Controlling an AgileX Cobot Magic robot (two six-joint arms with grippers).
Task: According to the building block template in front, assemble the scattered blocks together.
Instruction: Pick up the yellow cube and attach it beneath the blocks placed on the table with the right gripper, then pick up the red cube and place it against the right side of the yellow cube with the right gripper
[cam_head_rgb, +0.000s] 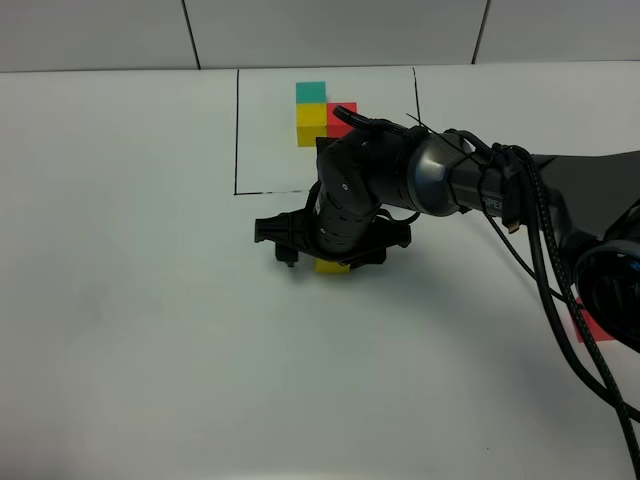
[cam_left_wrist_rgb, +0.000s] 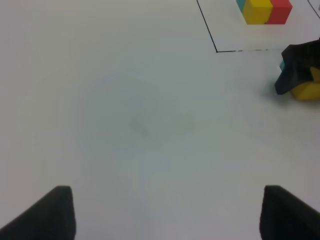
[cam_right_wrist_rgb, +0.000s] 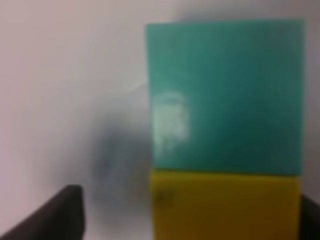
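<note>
The building block template (cam_head_rgb: 320, 110) lies at the far side of a black-outlined square, a joined L of teal, yellow and red; in the left wrist view the template (cam_left_wrist_rgb: 262, 10) shows too. My right gripper (cam_head_rgb: 335, 255) reaches across to the middle and hangs over a loose yellow block (cam_head_rgb: 333, 266). Close up, a teal block (cam_right_wrist_rgb: 225, 95) sits flush against the yellow block (cam_right_wrist_rgb: 225, 205). The right gripper (cam_right_wrist_rgb: 192, 215) is open, one finger (cam_right_wrist_rgb: 60, 215) well apart from the blocks. A loose red block (cam_head_rgb: 592, 325) lies at the right, partly behind cables. My left gripper (cam_left_wrist_rgb: 165, 215) is open and holds nothing.
The black outline (cam_head_rgb: 236, 130) of the square marks the white table around the template. The right arm (cam_head_rgb: 450, 180) and its cables (cam_head_rgb: 545, 270) stretch from the right edge to the middle. From the left wrist, the right gripper (cam_left_wrist_rgb: 297, 70) covers most of the teal block (cam_left_wrist_rgb: 307, 91).
</note>
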